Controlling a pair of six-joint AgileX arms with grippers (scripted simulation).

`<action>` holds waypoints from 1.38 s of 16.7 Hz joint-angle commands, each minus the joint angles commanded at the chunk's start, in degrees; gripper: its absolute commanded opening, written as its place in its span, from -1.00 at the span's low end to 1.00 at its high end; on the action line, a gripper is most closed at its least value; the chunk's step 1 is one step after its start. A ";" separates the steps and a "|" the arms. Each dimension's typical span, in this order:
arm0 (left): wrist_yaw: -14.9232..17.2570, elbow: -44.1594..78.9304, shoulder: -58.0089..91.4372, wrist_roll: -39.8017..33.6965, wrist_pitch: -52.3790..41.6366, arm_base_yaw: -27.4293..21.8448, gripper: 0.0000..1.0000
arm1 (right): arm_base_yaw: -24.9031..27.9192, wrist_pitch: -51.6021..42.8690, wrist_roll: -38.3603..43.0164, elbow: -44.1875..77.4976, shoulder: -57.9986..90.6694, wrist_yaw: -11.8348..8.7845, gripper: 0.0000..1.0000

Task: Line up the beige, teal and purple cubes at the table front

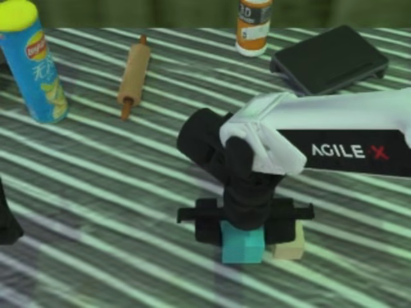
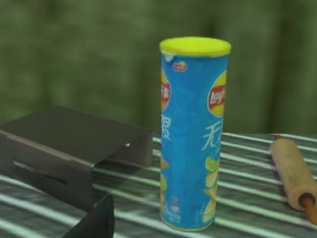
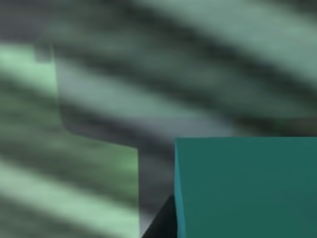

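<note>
The teal cube [image 1: 243, 247] sits low at the striped table front [image 1: 128, 276], right of centre. My right gripper [image 1: 244, 232] reaches straight down over it, its dark finger blocks flanking both sides, shut on the cube. The small beige cube [image 1: 292, 249] stands just right of the teal one, partly hidden by the gripper. In the right wrist view the teal cube [image 3: 247, 188] fills the lower corner with a dark finger [image 3: 161, 223] against its edge. The purple cube is out of view. My left gripper [image 1: 6, 221] is parked at the left edge, open.
A blue chips can [image 1: 32, 64] [image 2: 194, 134] stands back left, and a wooden rolling pin [image 1: 133, 76] [image 2: 294, 173] lies beside it. An orange bottle [image 1: 253, 25] and a black slab [image 1: 329, 59] sit at the back right. The right arm spans the table's right half.
</note>
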 joint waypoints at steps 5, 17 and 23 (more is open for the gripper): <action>0.00 0.00 0.00 0.00 0.00 0.00 1.00 | 0.00 0.00 0.00 0.00 0.00 0.00 0.66; 0.00 0.00 0.00 0.00 0.00 0.00 1.00 | -0.05 -0.20 -0.01 0.20 -0.09 0.00 1.00; 0.00 0.00 0.00 0.00 0.00 0.00 1.00 | 0.46 -11.63 0.11 7.35 -3.59 -0.03 1.00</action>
